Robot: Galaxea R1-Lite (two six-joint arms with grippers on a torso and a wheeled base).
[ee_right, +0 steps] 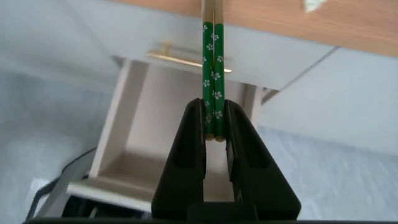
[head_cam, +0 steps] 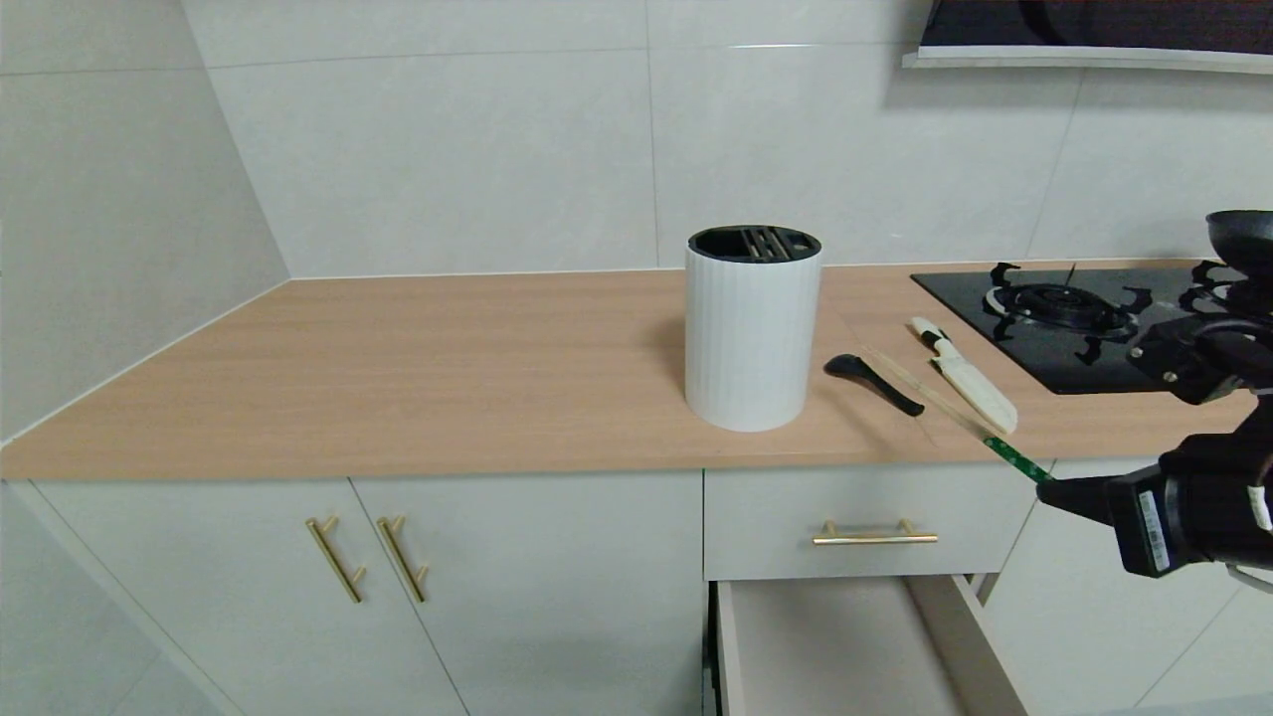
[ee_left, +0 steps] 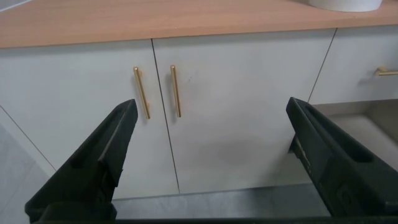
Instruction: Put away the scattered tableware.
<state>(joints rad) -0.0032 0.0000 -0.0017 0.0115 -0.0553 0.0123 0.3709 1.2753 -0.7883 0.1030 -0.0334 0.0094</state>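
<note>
The right pincer (ee_right: 214, 117) is clamped on the very end of a pair of slim pale wooden chopsticks with green flowered ends (head_cam: 953, 408). The held end juts past the front edge of the wooden counter (head_cam: 448, 378), while the thin tips reach back over it between a black plastic spoon (head_cam: 873, 382) and a white-handled knife with a cream blade (head_cam: 965, 376). I cannot tell whether those tips rest on the wood or hang just above it. The sticks look light, stiff and smooth. Held this far out on the end, they will likely swing at the tips, and the two may scissor apart or slide between the pads. A hold nearer the middle would be steadier. They look headed either for the white ribbed cylindrical holder with a black slotted top (head_cam: 753, 338), which stands just beside the spoon, or for the open white drawer (head_cam: 845, 646) below. The knife is best taken by its handle, and the spoon by its slender stem. The left pincer (ee_left: 211, 155) hangs low with its jaws spread wide and holds nothing, facing the white cabinet doors with gold bar handles (ee_left: 158, 93).
</note>
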